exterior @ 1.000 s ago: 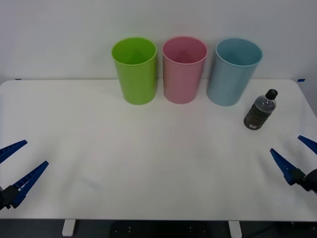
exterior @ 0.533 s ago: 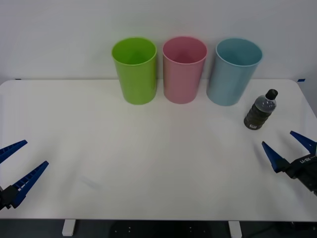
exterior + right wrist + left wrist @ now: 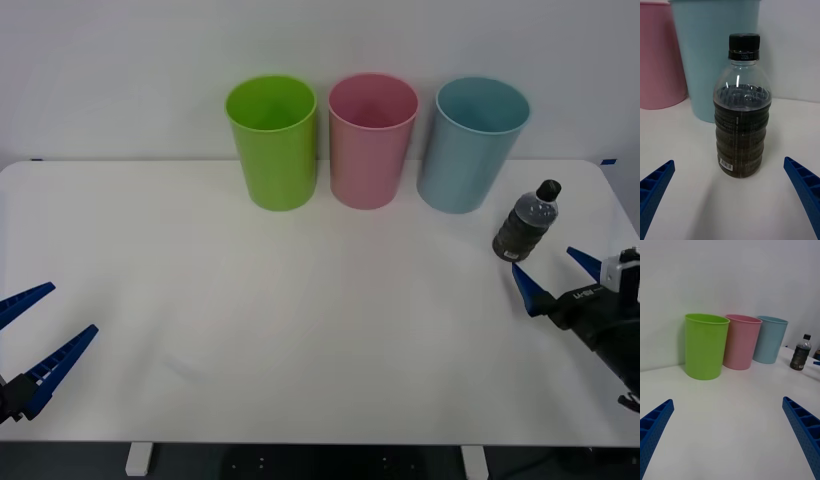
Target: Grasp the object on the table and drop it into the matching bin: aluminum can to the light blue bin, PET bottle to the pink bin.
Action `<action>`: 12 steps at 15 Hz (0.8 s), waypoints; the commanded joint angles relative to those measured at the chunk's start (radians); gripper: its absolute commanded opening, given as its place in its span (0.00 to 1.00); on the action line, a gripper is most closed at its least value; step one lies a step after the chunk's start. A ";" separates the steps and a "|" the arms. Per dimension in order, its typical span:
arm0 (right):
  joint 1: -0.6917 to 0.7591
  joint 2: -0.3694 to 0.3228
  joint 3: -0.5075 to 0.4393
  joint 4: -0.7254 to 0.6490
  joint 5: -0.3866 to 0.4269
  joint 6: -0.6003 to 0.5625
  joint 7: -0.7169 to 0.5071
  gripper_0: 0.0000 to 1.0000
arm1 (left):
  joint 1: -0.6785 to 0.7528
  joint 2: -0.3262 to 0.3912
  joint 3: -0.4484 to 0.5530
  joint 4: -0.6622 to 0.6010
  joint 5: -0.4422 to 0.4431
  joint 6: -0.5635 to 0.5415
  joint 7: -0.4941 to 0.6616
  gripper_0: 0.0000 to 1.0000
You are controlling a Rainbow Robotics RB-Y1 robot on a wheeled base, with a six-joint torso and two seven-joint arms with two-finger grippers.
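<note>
PET bottle (image 3: 524, 223) is standing upright on the table (image 3: 320, 330), near the right edge, just in front of and to the right of the light blue bin (image 3: 470, 143); whether bottle and bin are actually touching is hard to call from the front view, looks like a small gap. Right gripper (image 3: 558, 274) is sitting low over the table just short of the bottle, fingers spread wide and pointing at it, nothing between them. Right wrist view is showing the bottle (image 3: 742, 108) centred between the two blue fingertips (image 3: 655, 183), cap on, dark liquid filling it to the shoulder, light blue bin (image 3: 711, 48) right behind it and the pink bin (image 3: 658, 56) beside that. Pink bin (image 3: 372, 138) is standing in the middle of the back row, lime green bin (image 3: 274, 140) on its left, all three upright and open-topped. Left gripper (image 3: 38, 335) is parked at the near left corner of the table, fingers apart, holding nothing, well away from the bottle
</note>
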 commanded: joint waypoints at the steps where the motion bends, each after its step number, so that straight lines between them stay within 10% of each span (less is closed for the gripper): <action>1: -0.046 0.022 0.001 0.025 0.028 0.056 0.011 1.00 | 0.000 0.000 0.000 0.000 0.000 0.000 0.000 1.00; 12: -0.287 0.039 0.006 0.288 0.050 0.118 0.045 1.00 | 0.000 0.000 0.000 0.000 0.000 0.000 0.000 1.00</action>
